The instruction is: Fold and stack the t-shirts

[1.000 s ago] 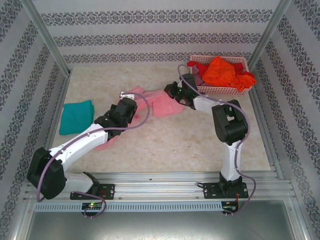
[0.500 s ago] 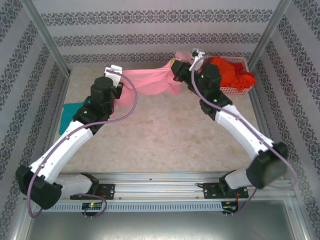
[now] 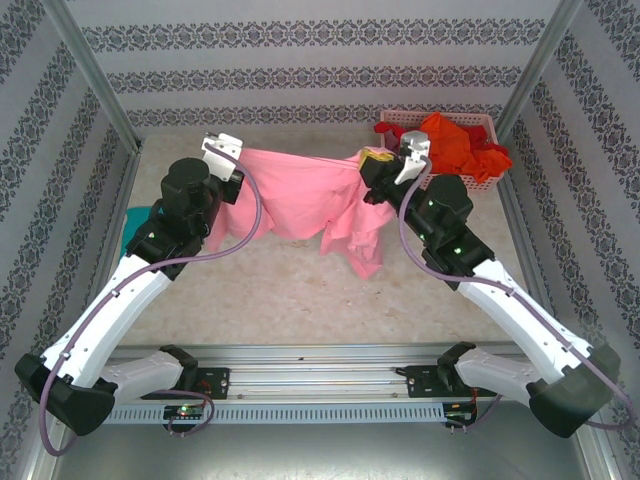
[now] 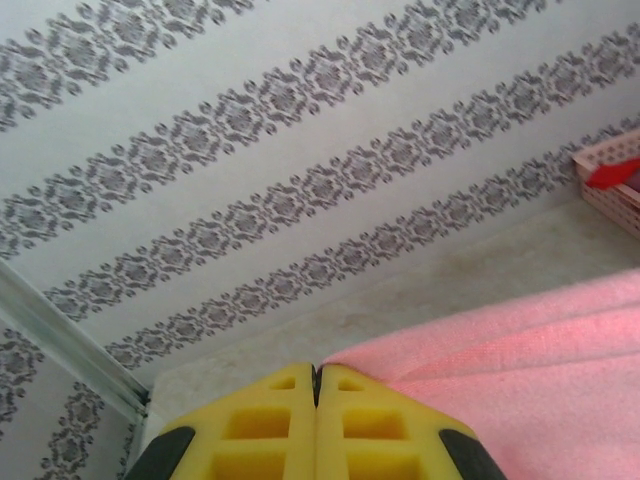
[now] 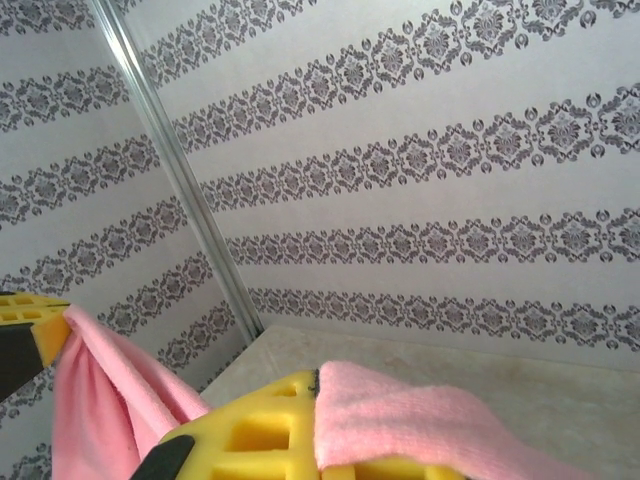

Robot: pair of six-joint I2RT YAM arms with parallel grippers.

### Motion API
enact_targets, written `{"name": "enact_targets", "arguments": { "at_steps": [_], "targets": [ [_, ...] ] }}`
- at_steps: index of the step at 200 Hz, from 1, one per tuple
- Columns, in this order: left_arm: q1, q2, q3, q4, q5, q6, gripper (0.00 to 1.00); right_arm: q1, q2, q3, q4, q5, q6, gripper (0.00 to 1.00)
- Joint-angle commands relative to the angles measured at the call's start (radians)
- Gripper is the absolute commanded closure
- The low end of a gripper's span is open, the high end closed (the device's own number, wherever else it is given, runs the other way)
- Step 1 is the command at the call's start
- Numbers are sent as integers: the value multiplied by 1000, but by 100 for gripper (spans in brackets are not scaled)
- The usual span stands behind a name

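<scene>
Hanging in the air between both claws, the pink shirt [image 3: 300, 195] now spreads wide over the far half of the table [image 3: 300, 290], where it lay bunched a second ago. The left claw [image 3: 236, 165] and right claw [image 3: 368, 162] are each clamped on a top corner. The top edge is taut, the lower edge sags, and one sleeve droops by the right arm. A teal shirt [image 3: 133, 240] lies at the left edge and the basket [image 3: 475, 182] sits far right. Bare table lies open in front.
</scene>
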Motion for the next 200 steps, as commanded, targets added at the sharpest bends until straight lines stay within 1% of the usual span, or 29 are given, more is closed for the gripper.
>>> {"name": "enact_targets", "arguments": {
  "at_steps": [1,20,56,86,108,132,143,160,166,170,179,183,191,200],
  "targets": [
    [30,-27,22,-93,-74,-31,100,-9,-69,-38,-9,108,-3,100],
    [29,-46,-21,-122,-65,-67,100,10,-105,-71,-39,117,-15,100],
    [30,-130,-90,-209,25,-146,100,17,-194,-131,-127,160,-40,100],
    [29,-130,-89,-255,41,-149,100,17,-220,-138,-152,170,-53,100],
    [33,-69,-83,-224,29,-118,100,10,-178,-116,-156,181,-78,100],
    [57,43,-77,-169,10,-91,100,-27,-86,-87,-166,173,-69,100],
    [73,85,-86,-126,36,-93,100,-54,-40,-82,-162,153,-51,100],
    [78,143,-84,-78,116,-117,100,-100,28,-79,-152,97,3,100],
    [76,154,-94,-45,164,-131,92,-109,47,-81,-145,80,19,100],
    [73,158,-107,-14,195,-144,84,-113,57,-82,-141,75,27,100],
    [58,165,-146,65,254,-179,60,-117,76,-85,-131,69,38,100],
    [45,169,-165,94,274,-191,52,-118,83,-85,-129,69,41,100],
    [9,184,-195,148,302,-197,41,-121,94,-85,-128,74,45,100],
    [-52,209,-214,181,294,-174,32,-126,106,-85,-126,82,52,100]
  ]
}}
